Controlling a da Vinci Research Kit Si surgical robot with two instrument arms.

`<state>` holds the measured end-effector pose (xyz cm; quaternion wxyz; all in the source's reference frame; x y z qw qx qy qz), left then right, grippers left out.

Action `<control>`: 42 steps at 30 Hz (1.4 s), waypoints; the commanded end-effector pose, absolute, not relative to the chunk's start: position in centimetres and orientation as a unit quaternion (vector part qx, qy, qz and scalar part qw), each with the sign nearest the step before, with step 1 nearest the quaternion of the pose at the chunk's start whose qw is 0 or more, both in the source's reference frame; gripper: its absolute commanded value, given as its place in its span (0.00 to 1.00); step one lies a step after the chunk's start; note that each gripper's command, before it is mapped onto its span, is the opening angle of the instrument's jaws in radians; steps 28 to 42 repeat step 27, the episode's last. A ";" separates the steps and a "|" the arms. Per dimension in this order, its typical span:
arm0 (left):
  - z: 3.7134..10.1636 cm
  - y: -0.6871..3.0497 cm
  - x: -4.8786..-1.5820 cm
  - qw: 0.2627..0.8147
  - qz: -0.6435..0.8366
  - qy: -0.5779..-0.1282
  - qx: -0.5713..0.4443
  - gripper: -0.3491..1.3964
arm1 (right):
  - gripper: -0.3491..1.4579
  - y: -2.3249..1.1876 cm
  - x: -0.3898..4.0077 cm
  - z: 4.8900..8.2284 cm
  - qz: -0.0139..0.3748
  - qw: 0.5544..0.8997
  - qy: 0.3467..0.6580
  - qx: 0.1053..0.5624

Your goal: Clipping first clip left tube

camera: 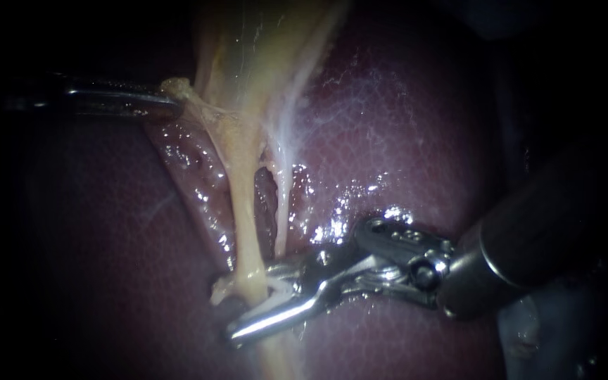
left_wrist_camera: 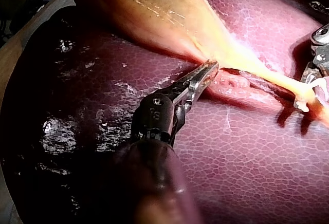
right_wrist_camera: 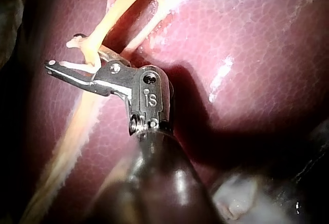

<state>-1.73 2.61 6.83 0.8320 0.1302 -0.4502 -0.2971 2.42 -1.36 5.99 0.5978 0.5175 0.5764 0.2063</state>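
Note:
Two pale tubes run down from the gallbladder over the liver: the yellowish left tube and the thinner whitish right tube. My right instrument comes in from the lower right. Its jaws stand open astride the left tube low down, with a white clip between them. The right wrist view shows the same: the right instrument, the tube crossing its gap. My left instrument is shut on tissue at the gallbladder's narrow end and holds it out to the left; its jaws lie together on that edge.
Glistening raw tissue lies in the groove between the left tube and the liver. The right instrument's dark shaft fills the lower right. Pale tissue shows under it. In the left wrist view the right instrument is at the edge, beyond the tube.

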 end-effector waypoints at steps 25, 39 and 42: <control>6.84 2.61 -1.73 0.832 -0.297 -0.450 0.130 0.00 | 0.00 -1.30 2.35 6.02 0.226 0.591 0.563 0.532; 6.84 2.61 -1.73 0.832 -0.297 -0.450 0.130 0.00 | 0.00 -1.30 2.35 6.02 0.226 0.591 0.563 0.532; 6.84 2.61 -1.73 0.832 -0.297 -0.450 0.130 0.00 | 0.00 -1.30 2.35 6.02 0.226 0.591 0.563 0.532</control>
